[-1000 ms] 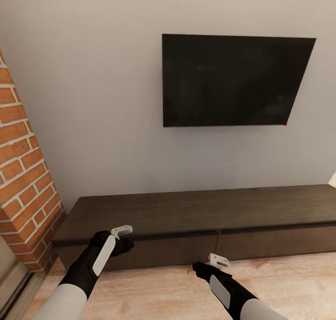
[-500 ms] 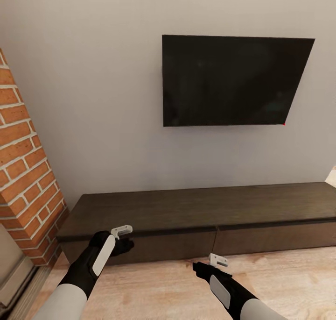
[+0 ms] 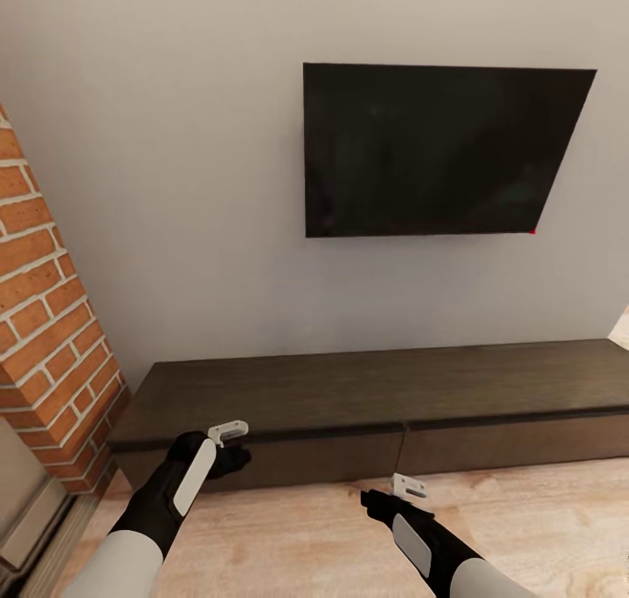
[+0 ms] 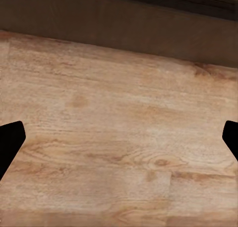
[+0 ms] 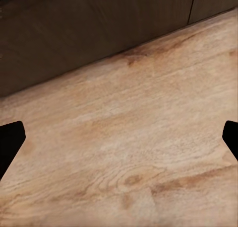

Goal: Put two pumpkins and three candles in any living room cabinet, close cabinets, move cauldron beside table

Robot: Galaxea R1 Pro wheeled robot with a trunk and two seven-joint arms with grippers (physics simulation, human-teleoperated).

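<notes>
Grey wall (image 3: 175,188) filled most of the head view, with a dark television (image 3: 437,148) mounted on it and a brick column (image 3: 48,336) standing at the left. Below the television ran the cabinet (image 3: 367,397), long, low and dark brown, its drawer fronts flush and shut, its top bare. Pale wooden floor (image 3: 306,537) lay in front of it. Both arms hung over the floor just before the cabinet: the left gripper (image 3: 229,430) and the right gripper (image 3: 407,486) each had released jaws, set wide apart and grasping nothing.
</notes>
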